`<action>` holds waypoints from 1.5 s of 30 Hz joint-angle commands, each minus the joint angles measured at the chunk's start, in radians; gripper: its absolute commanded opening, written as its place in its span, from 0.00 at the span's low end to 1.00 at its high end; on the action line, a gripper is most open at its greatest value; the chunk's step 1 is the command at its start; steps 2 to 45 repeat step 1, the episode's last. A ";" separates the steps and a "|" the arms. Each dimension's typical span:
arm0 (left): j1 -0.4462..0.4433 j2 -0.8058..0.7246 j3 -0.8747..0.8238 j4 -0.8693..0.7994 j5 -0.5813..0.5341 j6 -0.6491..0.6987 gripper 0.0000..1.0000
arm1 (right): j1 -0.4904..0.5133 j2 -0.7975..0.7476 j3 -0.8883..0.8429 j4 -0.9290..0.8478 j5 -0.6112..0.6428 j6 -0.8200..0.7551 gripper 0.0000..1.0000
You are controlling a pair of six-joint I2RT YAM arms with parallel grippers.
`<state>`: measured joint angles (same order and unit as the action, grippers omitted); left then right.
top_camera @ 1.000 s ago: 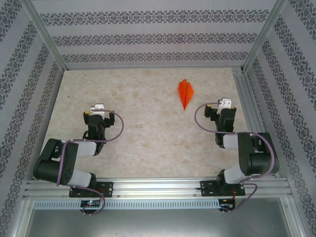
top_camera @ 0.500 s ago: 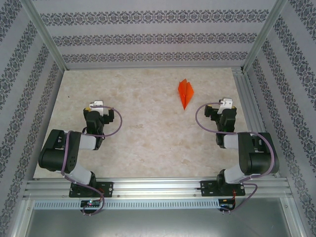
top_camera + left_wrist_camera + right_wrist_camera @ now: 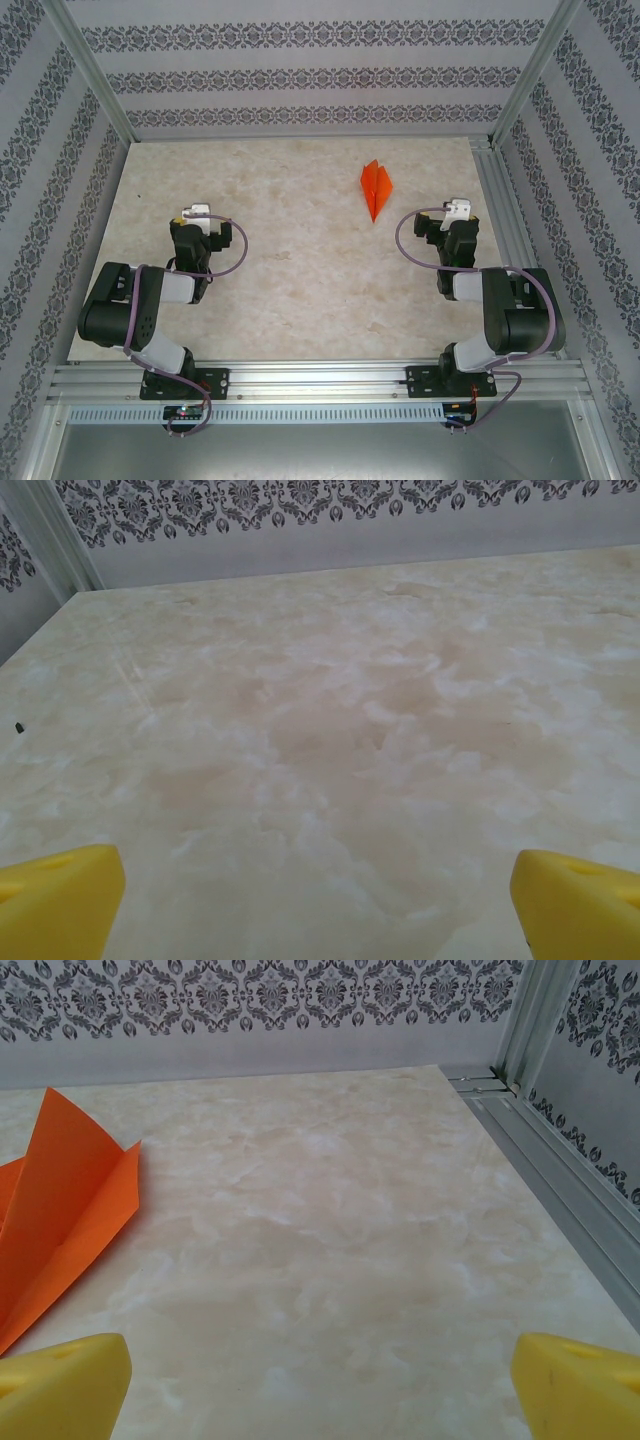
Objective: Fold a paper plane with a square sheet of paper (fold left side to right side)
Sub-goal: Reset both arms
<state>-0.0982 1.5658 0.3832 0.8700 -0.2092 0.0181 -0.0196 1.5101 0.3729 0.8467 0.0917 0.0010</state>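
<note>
Lying on the far right part of the marble-patterned table (image 3: 300, 200), the paper plane (image 3: 376, 188) shows from above as a slim orange dart, its point toward the near edge. The left gripper (image 3: 197, 214) and right gripper (image 3: 455, 209) sit low by their bases, touching nothing, the right one near the plane and the left well apart from it. From the left wrist, yellow fingertips (image 3: 60, 905) stand spread wide over bare tabletop, holding nothing. From the right wrist, the jaws likewise gape empty, with the plane's raised wing just ahead at left. Folding looks complete; any next move would call only for keeping both arms clear of the paper.
</note>
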 commanded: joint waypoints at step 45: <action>0.008 -0.005 0.012 -0.003 0.018 -0.015 1.00 | 0.010 -0.009 0.014 0.034 0.003 0.001 0.98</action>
